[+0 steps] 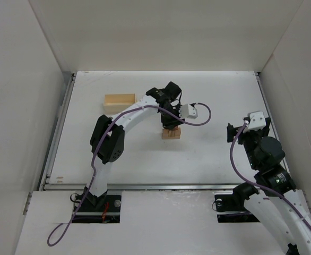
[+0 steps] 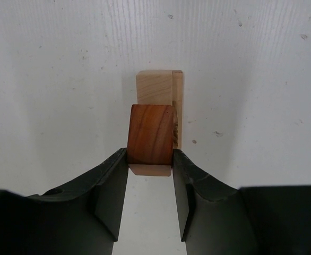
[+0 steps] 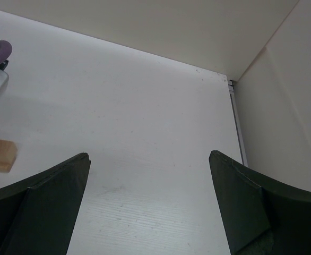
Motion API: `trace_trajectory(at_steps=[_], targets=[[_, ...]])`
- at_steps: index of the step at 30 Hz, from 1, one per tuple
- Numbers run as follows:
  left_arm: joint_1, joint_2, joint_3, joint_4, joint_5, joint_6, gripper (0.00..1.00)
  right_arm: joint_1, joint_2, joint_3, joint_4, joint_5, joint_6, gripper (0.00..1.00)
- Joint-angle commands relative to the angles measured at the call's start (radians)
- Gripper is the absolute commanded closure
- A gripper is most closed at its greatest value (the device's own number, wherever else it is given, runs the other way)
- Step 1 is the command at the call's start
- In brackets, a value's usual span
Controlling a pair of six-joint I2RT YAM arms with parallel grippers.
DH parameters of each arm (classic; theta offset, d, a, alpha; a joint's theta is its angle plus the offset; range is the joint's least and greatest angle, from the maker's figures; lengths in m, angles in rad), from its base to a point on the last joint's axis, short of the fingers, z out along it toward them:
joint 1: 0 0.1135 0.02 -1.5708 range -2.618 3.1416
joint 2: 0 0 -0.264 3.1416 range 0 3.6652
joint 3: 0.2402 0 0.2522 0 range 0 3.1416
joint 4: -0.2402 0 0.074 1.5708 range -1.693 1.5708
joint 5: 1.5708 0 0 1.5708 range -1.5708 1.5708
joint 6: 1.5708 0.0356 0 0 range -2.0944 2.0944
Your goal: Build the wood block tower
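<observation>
Wood block tower [image 1: 171,134] in the left hand's [image 1: 170,125] grip, mid-tabletop [image 1: 198,159].
Top view: the left arm reaches across the white tabletop, its hand directly over the tiny stack. A pale yellow box [image 1: 119,100] lies well apart at far left, and the right hand [image 1: 234,133] hovers off to the stack's right. Left wrist view: both black fingers [image 2: 110,175] press the sides of the reddish-brown piece [image 2: 150,133], which sits atop pale tan blocks [image 2: 156,87]. Right wrist view: jaws spread wide over bare tabletop, the stack small at the left edge, well apart.
</observation>
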Motion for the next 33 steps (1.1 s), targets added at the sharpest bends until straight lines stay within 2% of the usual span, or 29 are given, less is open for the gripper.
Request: trace_trajectory(at_steps=[1,11,25,29,33], targets=[[0.001,-0.02,0.036,-0.038,0.042,-0.004,0.65,0.005,-0.009,-0.002,0.06,0.002,-0.004,0.0],[0.001,-0.03,0.036,-0.047,0.051,-0.004,0.67,0.005,-0.009,-0.002,0.06,0.002,-0.004,0.0],[0.001,-0.039,0.036,-0.029,0.033,-0.077,0.68,0.005,-0.009,-0.002,0.06,0.002,-0.004,0.0],[0.001,-0.039,0.036,-0.029,0.033,-0.077,0.66,0.005,-0.009,-0.002,0.06,0.002,-0.004,0.0],[0.001,-0.039,0.036,-0.029,0.024,-0.077,0.57,0.005,-0.009,-0.002,0.06,0.002,-0.004,0.0]])
